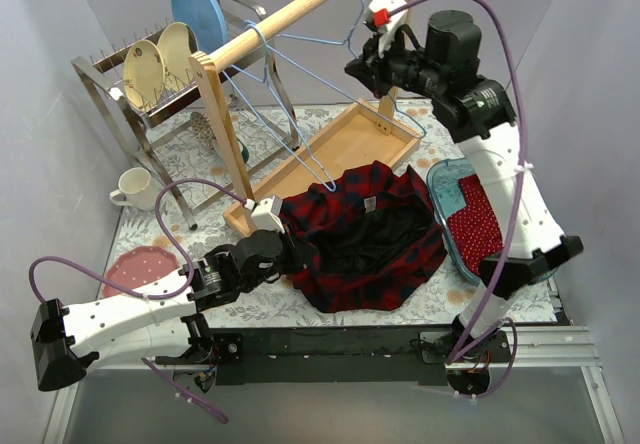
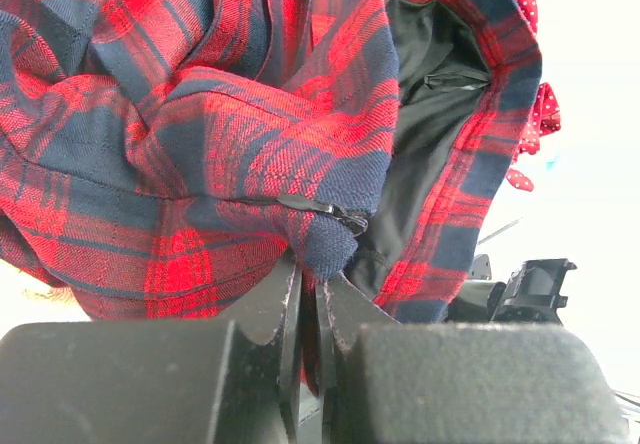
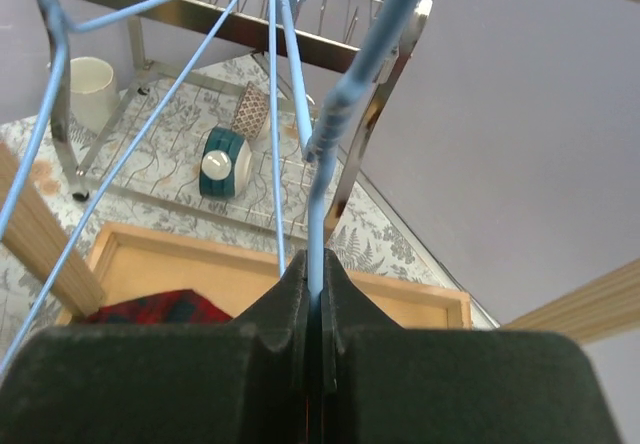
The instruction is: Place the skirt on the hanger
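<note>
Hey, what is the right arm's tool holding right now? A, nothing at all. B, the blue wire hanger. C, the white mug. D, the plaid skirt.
B: in the right wrist view the right tool is shut on the blue wire hanger, while the plaid skirt is pinched by the left tool.

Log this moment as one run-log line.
left end effector: shut on plaid skirt edge | right end effector: shut on blue wire hanger | status: plaid skirt not yet on blue wire hanger
</note>
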Action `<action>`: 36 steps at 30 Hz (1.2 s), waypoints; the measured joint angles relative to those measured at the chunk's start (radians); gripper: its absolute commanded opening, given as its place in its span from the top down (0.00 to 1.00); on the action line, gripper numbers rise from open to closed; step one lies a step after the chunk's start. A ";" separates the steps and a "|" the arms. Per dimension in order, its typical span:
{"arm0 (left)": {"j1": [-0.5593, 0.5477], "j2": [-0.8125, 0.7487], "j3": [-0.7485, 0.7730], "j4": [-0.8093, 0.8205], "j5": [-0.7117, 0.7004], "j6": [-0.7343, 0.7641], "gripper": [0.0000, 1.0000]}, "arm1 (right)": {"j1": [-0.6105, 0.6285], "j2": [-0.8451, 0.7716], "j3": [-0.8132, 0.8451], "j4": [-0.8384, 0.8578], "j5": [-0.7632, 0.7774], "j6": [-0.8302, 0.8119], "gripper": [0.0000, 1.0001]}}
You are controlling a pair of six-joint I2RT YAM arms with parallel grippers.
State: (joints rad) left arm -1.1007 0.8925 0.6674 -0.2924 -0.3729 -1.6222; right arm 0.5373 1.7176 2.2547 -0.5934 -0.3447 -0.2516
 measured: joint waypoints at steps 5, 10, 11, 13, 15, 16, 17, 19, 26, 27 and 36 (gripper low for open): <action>0.000 -0.006 0.000 -0.001 0.000 0.005 1.00 | -0.034 -0.156 -0.192 0.012 -0.066 -0.037 0.99; 0.000 -0.006 0.001 -0.003 0.000 0.011 1.00 | -0.053 -0.246 -0.326 0.005 -0.098 -0.084 0.99; 0.000 -0.006 0.001 -0.003 0.000 0.011 1.00 | -0.067 -0.261 -0.352 0.001 -0.105 -0.093 0.99; 0.000 -0.006 0.001 -0.003 0.000 0.012 1.00 | -0.105 -0.298 -0.408 0.001 -0.114 -0.106 0.99; 0.000 -0.009 0.001 -0.006 0.000 0.012 1.00 | -0.169 -0.351 -0.490 -0.009 -0.135 -0.127 0.99; 0.000 -0.013 0.001 -0.009 0.000 0.013 1.00 | -0.201 -0.385 -0.535 -0.014 -0.146 -0.141 0.99; 0.000 -0.017 0.001 -0.012 0.000 0.014 1.00 | -0.236 -0.419 -0.583 -0.024 -0.154 -0.154 0.99; 0.000 -0.025 0.001 -0.017 0.001 0.016 1.00 | -0.298 -0.498 -0.679 -0.046 -0.168 -0.187 0.99; 0.000 -0.031 0.016 -0.047 0.012 0.023 1.00 | -0.452 -0.735 -0.896 -0.125 -0.229 -0.321 0.99; 0.000 -0.031 0.019 -0.052 0.013 0.023 1.00 | -0.473 -0.769 -0.924 -0.142 -0.241 -0.354 0.99; 0.000 -0.037 0.028 -0.100 0.016 0.002 1.00 | -0.523 -0.868 -1.018 -0.232 -0.393 -0.499 0.99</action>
State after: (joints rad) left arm -1.1004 0.8555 0.6952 -0.3920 -0.3569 -1.6207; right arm 0.0143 0.8494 1.2366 -0.8257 -0.7372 -0.7502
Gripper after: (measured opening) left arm 0.034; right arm 0.058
